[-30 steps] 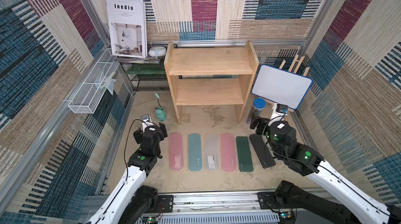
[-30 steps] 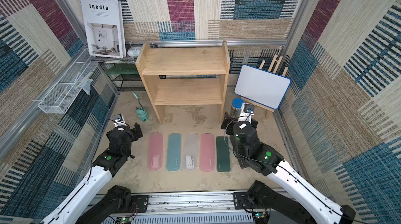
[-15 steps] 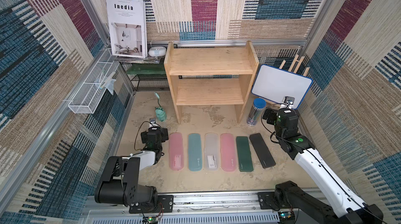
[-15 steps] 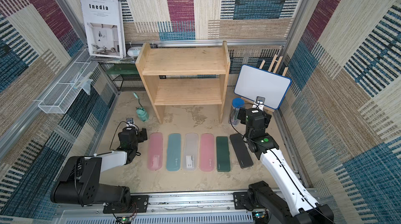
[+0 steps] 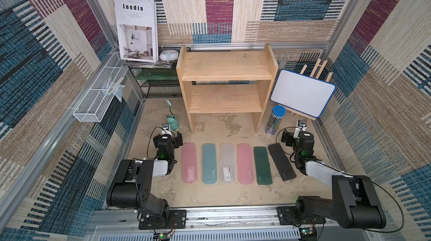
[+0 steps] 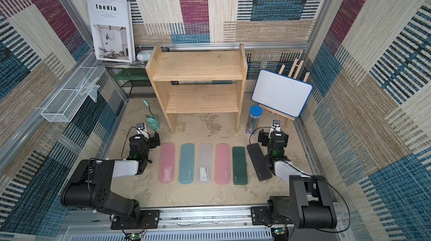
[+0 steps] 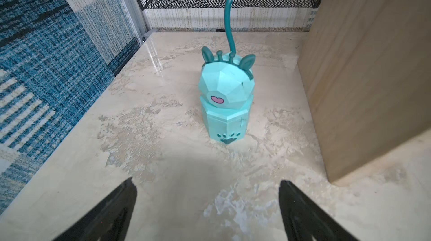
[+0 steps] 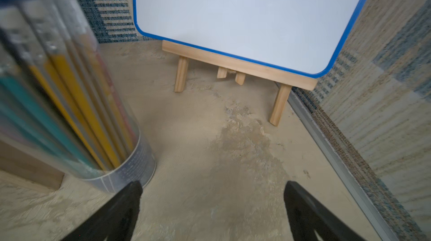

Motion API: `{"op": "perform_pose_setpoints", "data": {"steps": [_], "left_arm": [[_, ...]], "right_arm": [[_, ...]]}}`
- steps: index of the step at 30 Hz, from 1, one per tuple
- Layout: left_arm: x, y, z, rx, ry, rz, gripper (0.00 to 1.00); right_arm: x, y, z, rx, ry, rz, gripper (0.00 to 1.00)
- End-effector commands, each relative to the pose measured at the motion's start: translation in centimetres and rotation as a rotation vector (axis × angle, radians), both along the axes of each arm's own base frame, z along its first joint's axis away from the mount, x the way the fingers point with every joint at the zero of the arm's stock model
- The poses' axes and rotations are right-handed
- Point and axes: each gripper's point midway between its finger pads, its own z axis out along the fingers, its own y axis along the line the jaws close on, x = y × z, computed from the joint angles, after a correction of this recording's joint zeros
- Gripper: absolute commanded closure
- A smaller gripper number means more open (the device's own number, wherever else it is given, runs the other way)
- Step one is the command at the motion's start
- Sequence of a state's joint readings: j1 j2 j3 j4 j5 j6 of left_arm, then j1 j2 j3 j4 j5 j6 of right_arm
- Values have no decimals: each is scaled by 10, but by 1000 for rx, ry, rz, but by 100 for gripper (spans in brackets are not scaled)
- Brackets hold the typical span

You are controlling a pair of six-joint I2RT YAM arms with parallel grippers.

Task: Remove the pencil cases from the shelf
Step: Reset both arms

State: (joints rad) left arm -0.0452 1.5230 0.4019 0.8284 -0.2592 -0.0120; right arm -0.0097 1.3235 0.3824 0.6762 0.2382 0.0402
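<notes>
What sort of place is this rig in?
Probably a staged desk or study corner inside a robot test cell: stationery props, the wooden shelf, pencil cases and a small whiteboard, sit between patterned fabric walls on aluminium framing.

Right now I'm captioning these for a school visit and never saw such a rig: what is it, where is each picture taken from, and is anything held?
Two robot arms, each ending in a two-fingered gripper. Two pictures look down from above, almost the same view. Two come from cameras on the wrists: the left gripper faces a giraffe lamp, the right gripper a pencil tube and a whiteboard. Both grippers are open and hold nothing. Six pencil cases lie in a row on the floor before the wooden shelf, whose boards look bare.
</notes>
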Motion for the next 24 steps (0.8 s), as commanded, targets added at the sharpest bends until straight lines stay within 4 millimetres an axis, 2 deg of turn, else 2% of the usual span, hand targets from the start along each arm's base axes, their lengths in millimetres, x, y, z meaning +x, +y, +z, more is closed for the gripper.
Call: {"op": "perform_pose_setpoints", "data": {"steps": [1, 4, 9, 24], "left_arm": [[0, 1, -2, -2, 9, 4, 1], [0, 1, -2, -2, 11, 3, 1], [0, 1, -1, -2, 9, 2, 1], [0, 1, -3, -2, 14, 2, 1]], "right_arm": [[22, 16, 23, 12, -139, 105, 1], [19, 22, 6, 7, -145, 142, 1], [7, 31, 0, -5, -186, 198, 1], [7, 33, 2, -8, -187, 208, 1]]}}
